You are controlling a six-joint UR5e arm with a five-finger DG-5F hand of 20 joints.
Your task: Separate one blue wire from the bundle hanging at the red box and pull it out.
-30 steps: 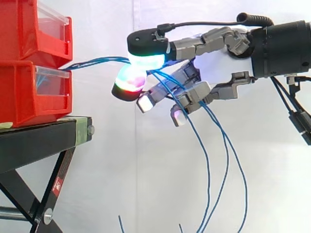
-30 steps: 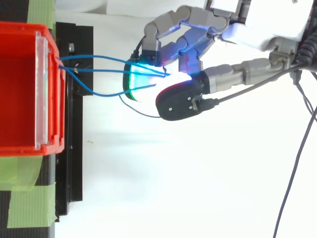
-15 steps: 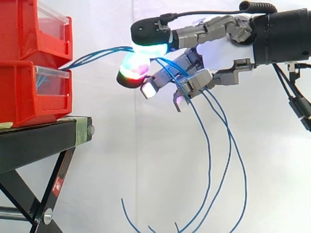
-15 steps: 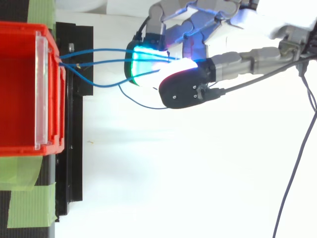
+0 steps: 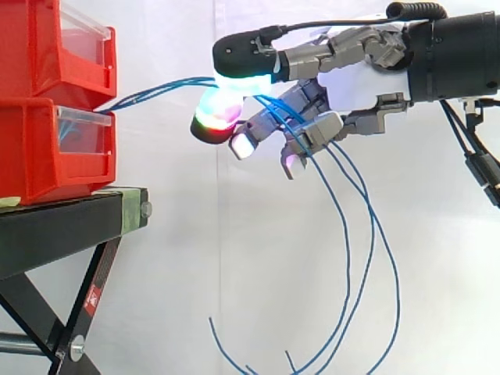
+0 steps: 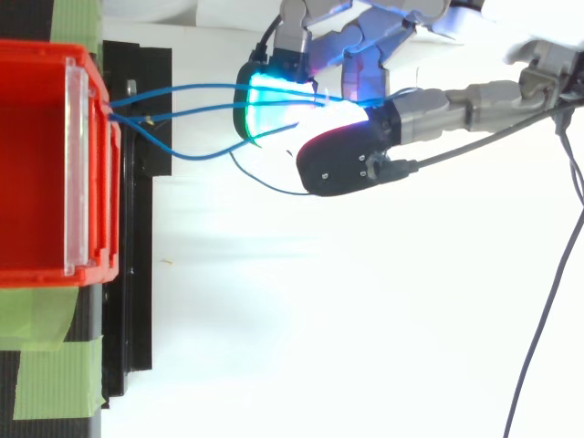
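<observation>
Pulling is under way, separation not clean. Robot hand (image 5: 355, 82) sits right of the red box (image 5: 47, 148), well apart from it, pinching the blue wires (image 5: 156, 87) between its cyan pad (image 5: 244, 78) and the red-green pad (image 5: 212, 117) just below; the other fingers curl loosely underneath. Versus a second ago the robot hand is a bit higher and further right, and in the top view it has drifted to the far side. The wire tails hanging under the palm have come up with it: loose ends (image 5: 211, 320) now swing higher, near the bottom edge. Problem: the top view shows several strands (image 6: 173, 102) running from the box front into the pinch, plus one slack loop (image 6: 196, 155) on the near side. My read: it's dragging the bundle, not one wire, and nothing is free of the box yet.
</observation>
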